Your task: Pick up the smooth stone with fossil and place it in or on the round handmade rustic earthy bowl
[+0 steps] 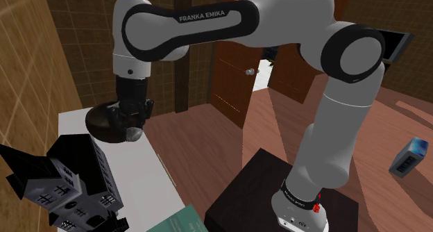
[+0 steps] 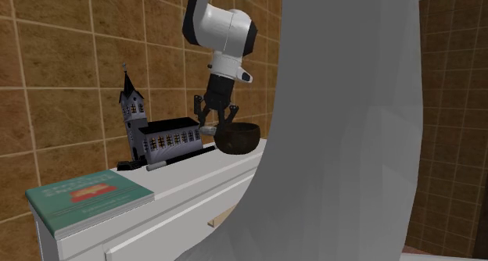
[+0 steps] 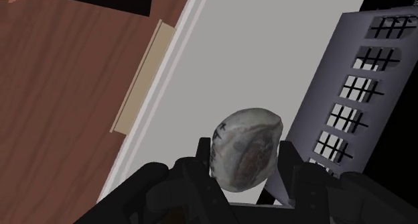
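The gripper (image 3: 246,161) is squeezing the grey stone (image 3: 244,139) (tight grip); it should be sliding slowly over the dark bowl (image 2: 239,138).

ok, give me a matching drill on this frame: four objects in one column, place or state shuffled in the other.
1 stone
2 bowl
3 church model
4 book

A lies flat, green cover, at the end of the white counter
B clasped in the claw
C dark and round, on the counter beside the claw
D stands against the tiled wall

Pairs: 1-B, 2-C, 3-D, 4-A
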You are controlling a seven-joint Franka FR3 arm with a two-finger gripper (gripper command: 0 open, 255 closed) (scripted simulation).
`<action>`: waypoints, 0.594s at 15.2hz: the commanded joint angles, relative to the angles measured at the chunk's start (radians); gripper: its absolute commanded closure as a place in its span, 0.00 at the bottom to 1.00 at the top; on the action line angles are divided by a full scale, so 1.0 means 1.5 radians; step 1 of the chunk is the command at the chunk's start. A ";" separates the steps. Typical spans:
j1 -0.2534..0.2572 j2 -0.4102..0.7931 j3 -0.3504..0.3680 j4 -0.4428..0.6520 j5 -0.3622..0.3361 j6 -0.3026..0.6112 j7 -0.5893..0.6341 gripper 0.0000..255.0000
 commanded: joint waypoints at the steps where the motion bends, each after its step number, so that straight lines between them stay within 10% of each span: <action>1: -0.001 -0.002 -0.001 0.016 -0.001 -0.018 0.003 1.00; 9: -0.002 -0.003 -0.001 0.086 -0.004 -0.087 0.019 1.00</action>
